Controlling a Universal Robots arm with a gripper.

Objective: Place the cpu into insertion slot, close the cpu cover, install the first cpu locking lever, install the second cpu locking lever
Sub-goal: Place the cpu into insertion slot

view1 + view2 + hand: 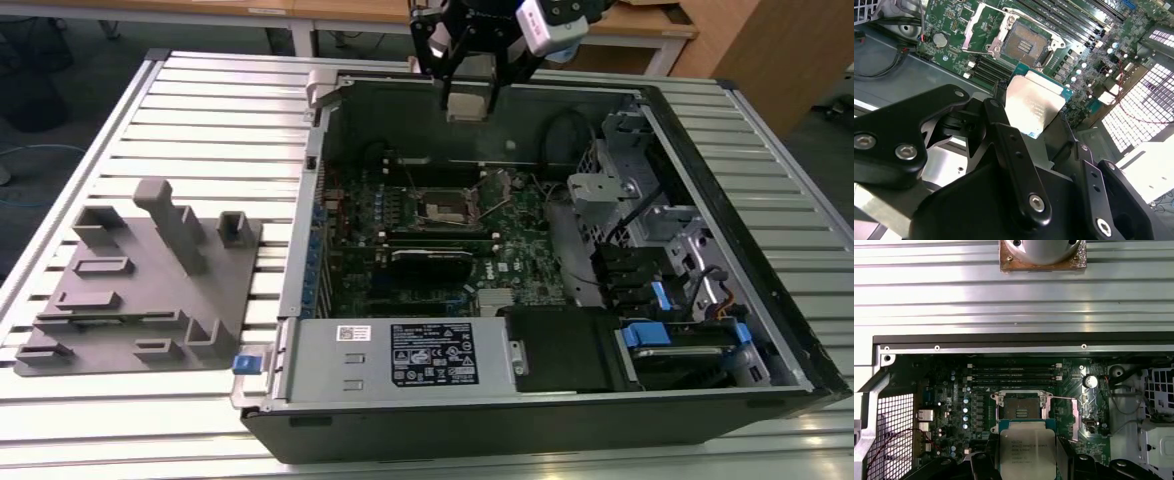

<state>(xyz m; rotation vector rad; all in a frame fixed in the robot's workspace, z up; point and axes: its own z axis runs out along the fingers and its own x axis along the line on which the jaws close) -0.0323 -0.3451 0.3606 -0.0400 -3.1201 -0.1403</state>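
My gripper (pixel 1034 116) is clamped on the cpu (pixel 1033 100), pinching it by two opposite edges, with the metal top facing the second wrist view. Just past the chip's far edge lies the insertion slot (pixel 1026 46), its pin field bare and the cpu cover (pixel 972 27) swung open beside it. In the exterior view I hang over the case (pixel 747 385) at its far wall, and the slot sits well below, toward the board's middle.
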